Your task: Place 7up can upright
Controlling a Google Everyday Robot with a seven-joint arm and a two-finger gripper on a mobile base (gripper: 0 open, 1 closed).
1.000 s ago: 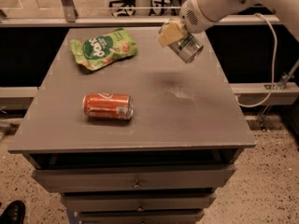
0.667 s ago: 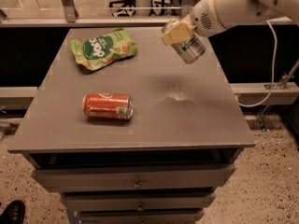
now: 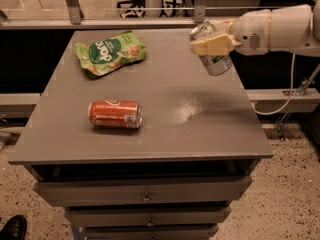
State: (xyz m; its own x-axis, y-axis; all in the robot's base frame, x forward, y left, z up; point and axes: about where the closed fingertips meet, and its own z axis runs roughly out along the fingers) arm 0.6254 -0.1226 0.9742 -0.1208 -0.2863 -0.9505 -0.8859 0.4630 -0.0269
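Note:
The 7up can (image 3: 215,59), silver-white with green markings, hangs tilted in the air above the far right part of the grey table (image 3: 165,134). My gripper (image 3: 210,43) comes in from the right on a white arm (image 3: 280,29). Its cream fingers (image 3: 214,45) are shut on the can's upper half. The can's top points up and to the left, and its bottom points down and to the right. It does not touch the table.
An orange-red soda can (image 3: 115,114) lies on its side at the table's left middle. A green snack bag (image 3: 111,51) lies at the far left. Drawers (image 3: 145,194) sit under the tabletop. A cable (image 3: 290,84) hangs at the right. A shoe (image 3: 12,228) shows at the bottom left.
The arm has drawn back to the right and turned more level. The can stays held and has moved a little to the right, above the table's far right.

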